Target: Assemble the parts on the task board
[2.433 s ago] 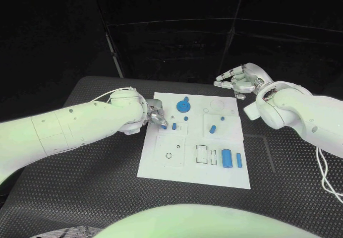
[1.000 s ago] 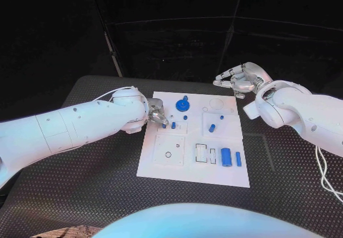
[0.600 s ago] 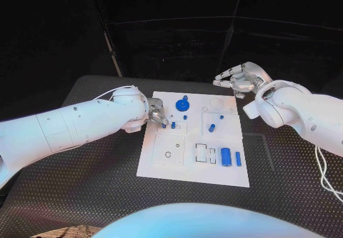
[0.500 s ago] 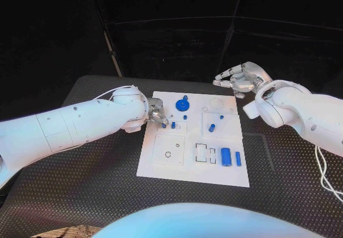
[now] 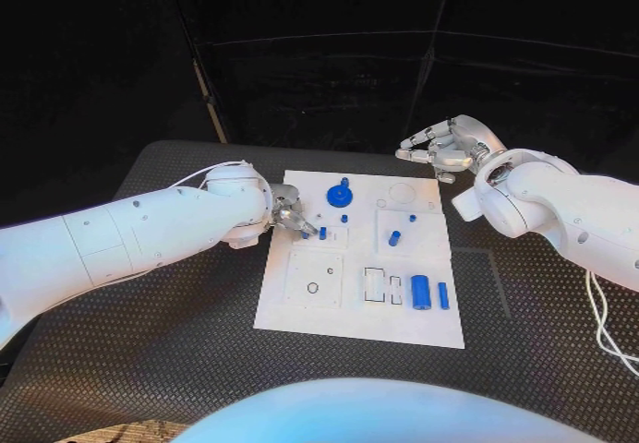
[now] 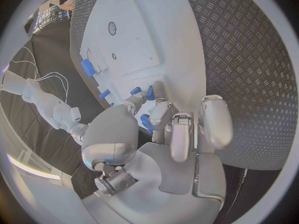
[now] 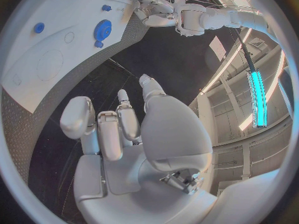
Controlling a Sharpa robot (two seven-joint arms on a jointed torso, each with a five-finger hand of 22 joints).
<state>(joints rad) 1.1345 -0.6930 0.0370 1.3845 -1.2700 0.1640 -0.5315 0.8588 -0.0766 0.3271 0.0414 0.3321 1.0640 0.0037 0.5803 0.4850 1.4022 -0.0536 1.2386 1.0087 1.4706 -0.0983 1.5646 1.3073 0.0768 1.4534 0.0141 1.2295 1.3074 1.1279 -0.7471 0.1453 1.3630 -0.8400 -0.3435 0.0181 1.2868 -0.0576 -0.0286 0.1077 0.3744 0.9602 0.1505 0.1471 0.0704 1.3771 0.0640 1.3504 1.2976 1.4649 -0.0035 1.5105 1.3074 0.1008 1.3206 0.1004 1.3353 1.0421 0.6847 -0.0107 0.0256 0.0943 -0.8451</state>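
One task board (image 5: 357,314) (white), two hands (image 5: 292,216).

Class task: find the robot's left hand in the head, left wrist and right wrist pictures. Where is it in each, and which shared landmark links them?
Head view: the left hand reaches onto the task board at its left edge.
Left wrist view: the large hand mid-circle, fingertips at the board.
Right wrist view: small and distant, across the board.
Shared landmark: the white task board.

Left hand (image 5: 292,218) edged lower (barely).
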